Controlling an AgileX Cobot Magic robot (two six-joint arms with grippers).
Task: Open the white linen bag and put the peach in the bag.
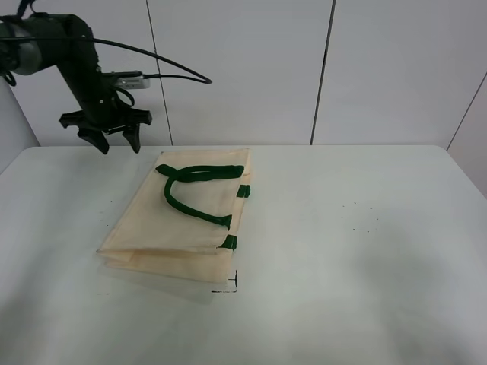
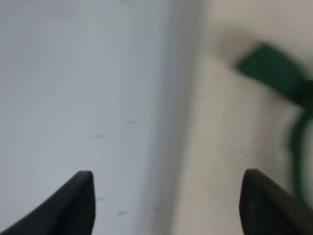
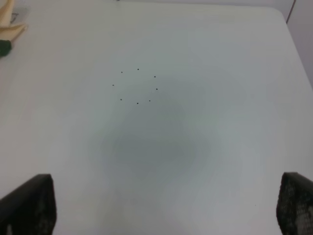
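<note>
The white linen bag [image 1: 183,220] lies flat and closed on the table, its dark green handles [image 1: 194,190] folded on top. My left gripper [image 1: 116,143] hangs open and empty in the air past the bag's far left corner. The left wrist view is blurred and shows the bag's edge [image 2: 230,147] and a green handle [image 2: 274,73] beyond my open fingertips [image 2: 78,196]. My right gripper [image 3: 166,205] is open over bare table, and a corner of the bag [image 3: 10,24] shows at the frame's edge. The right arm is out of the exterior view. No peach is in view.
The white table [image 1: 365,251] carries small black dots [image 1: 364,219] to the right of the bag and a black corner mark [image 1: 230,285] at the bag's near corner. White wall panels [image 1: 243,68] stand behind the table.
</note>
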